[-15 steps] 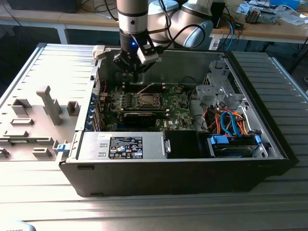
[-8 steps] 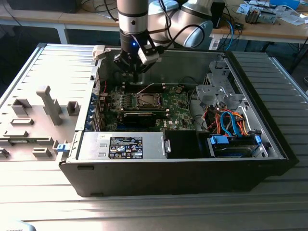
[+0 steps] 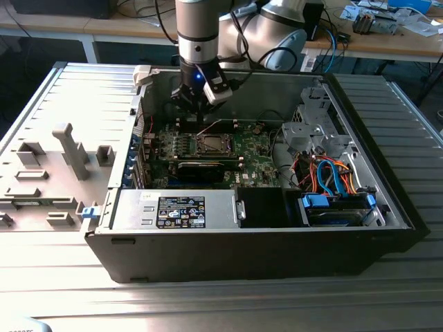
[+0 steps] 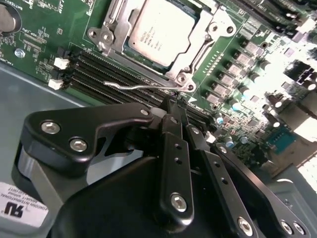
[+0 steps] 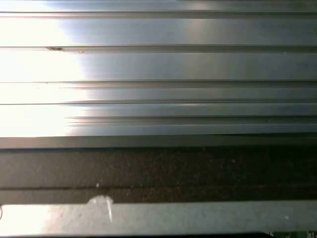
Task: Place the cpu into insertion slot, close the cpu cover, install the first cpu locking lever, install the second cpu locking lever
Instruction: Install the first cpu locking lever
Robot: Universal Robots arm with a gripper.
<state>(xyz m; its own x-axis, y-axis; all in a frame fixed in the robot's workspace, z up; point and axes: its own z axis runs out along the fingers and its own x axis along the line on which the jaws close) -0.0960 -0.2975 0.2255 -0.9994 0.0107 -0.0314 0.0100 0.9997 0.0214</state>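
The cpu point(image 4: 157, 30) lies flat in the insertion slot point(image 3: 211, 144) on the green motherboard point(image 4: 39, 29). The silver cpu cover point(image 4: 210, 30) is folded down around it, framing its metal top. A thin wire locking lever point(image 4: 133, 85) runs along the socket's edge with its hooked end free. My gripper point(image 4: 173, 101) hangs just above that lever, its black fingers pressed together and their tips right at the rod. I cannot tell whether they touch it. In the exterior view the gripper point(image 3: 197, 114) stands inside the open computer case, just behind the socket.
Black memory slots point(image 4: 94, 67) run beside the lever. A power supply box with a label point(image 3: 181, 211) sits at the case front, and a drive cage with orange and blue cables point(image 3: 336, 183) at the exterior view's right. The first wrist view faces a ribbed metal surface point(image 5: 158, 64).
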